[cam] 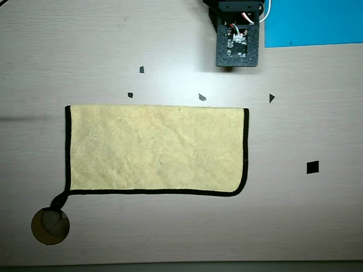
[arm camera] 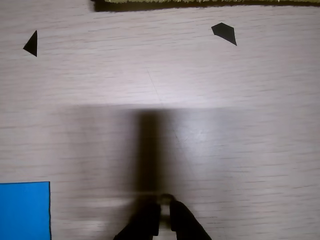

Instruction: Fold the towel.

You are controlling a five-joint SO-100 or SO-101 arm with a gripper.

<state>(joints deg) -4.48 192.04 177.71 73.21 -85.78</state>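
The towel is a pale yellow fuzzy rectangle with black trim, lying flat in the middle of the table in the overhead view. Its black loop trails off the lower left corner. In the wrist view only a strip of the towel's edge shows at the top. My gripper enters the wrist view from the bottom. Its dark fingers are together and hold nothing, above bare table and well short of the towel. In the overhead view the arm's wrist block sits above the towel's upper right corner and hides the fingertips.
A bright blue flat sheet lies at the top right of the overhead view and shows at the wrist view's lower left. A brown round disc sits by the loop. Small black marks dot the wooden table.
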